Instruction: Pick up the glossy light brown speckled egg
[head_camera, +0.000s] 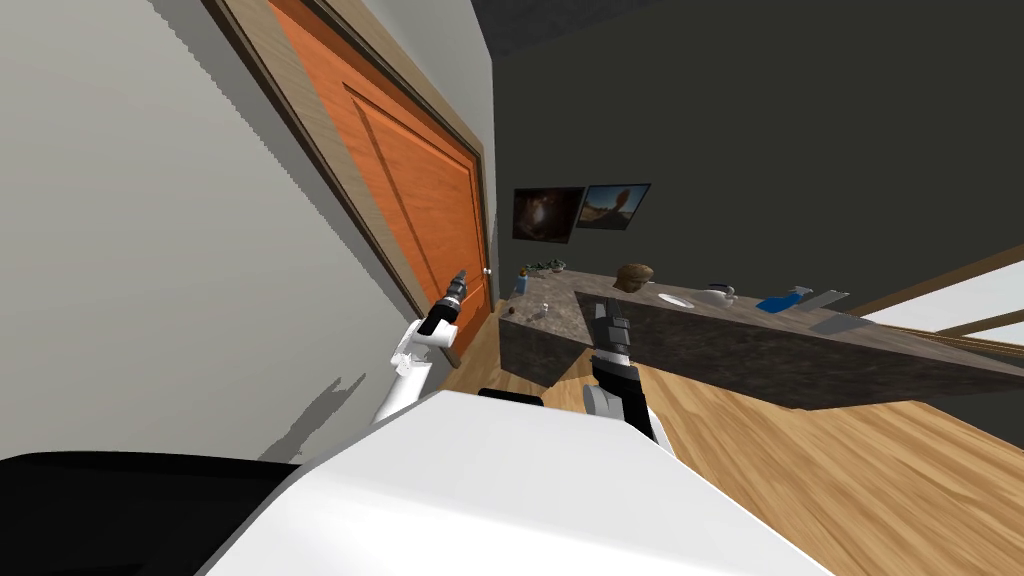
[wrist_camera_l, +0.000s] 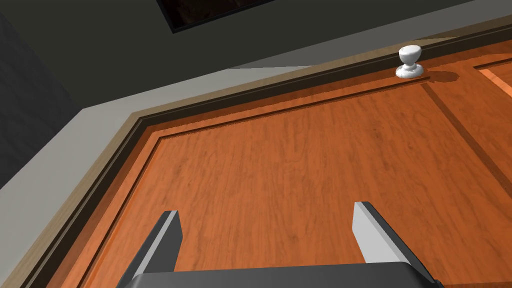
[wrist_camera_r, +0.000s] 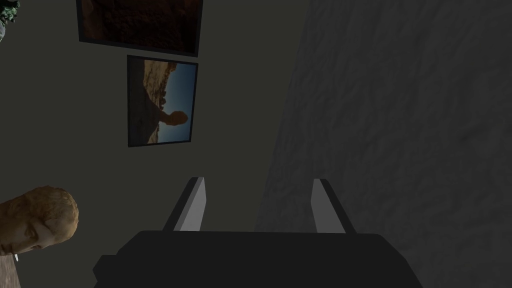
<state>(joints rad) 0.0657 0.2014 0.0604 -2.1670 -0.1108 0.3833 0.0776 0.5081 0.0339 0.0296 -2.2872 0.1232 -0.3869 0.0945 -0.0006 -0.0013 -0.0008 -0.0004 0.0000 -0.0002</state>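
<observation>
The step in hand is the approach: nothing is grasped, and the egg, judging by the task, should lie on the counter (head_camera: 720, 350) ahead, where I cannot tell it from the small items (head_camera: 546, 308) at the near end. The left gripper (head_camera: 456, 283) is raised toward the orange wood-grained panelled door (head_camera: 420, 190), its 2 thin blade fingers spread and empty, with a rounded white glossy knob (wrist_camera_l: 410, 61) ahead of them. The right gripper (head_camera: 603, 312) points at the dark wall above the counter, fingers also apart and empty. The counter is a long block of dark mottled stone carrying a brown sculpted head (head_camera: 634, 276), a white oval basin (head_camera: 676, 299) and a blue spray bottle (head_camera: 783, 300). The next move calls for driving closer over the plank floor (head_camera: 850, 460) and finding the egg.
</observation>
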